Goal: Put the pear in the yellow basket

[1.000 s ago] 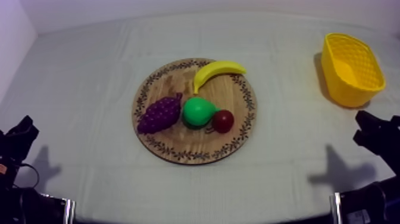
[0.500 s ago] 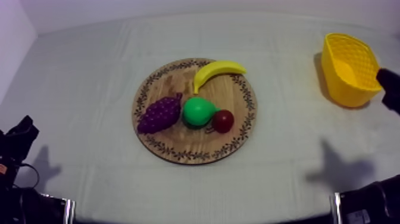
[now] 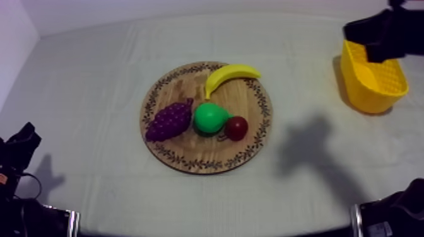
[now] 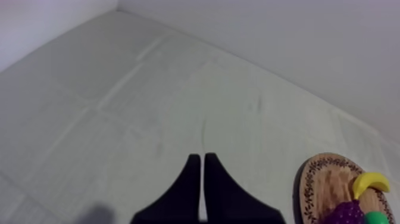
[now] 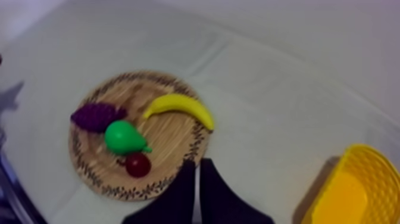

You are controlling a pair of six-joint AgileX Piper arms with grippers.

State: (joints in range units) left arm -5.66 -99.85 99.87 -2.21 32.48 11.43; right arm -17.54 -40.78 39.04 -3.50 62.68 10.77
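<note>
The left jaws are lying pressed together over bare tabletop (image 4: 119, 119), and the right jaws are lying pressed together well away from the wooden board (image 5: 95, 173), both gripping nothing. That one board is carrying four toy fruits: one pear (image 3: 210, 118) at its middle, sitting between one bunch of grapes (image 3: 169, 121) and one small red fruit (image 3: 236, 128), plus one banana (image 3: 230, 74). From above, the right arm (image 3: 388, 31) is covering the far rim of the one yellow basket (image 3: 372, 88). The left wrist view is cutting the board off, leaving a sliver of pear.

banana (image 3: 232, 71): yellow, curved, lying flat
bunch of grapes (image 3: 169, 121): purple, apart from banana
small red fruit (image 3: 236, 128): round
cloth (image 3: 88, 75): grey-white, creased
</note>
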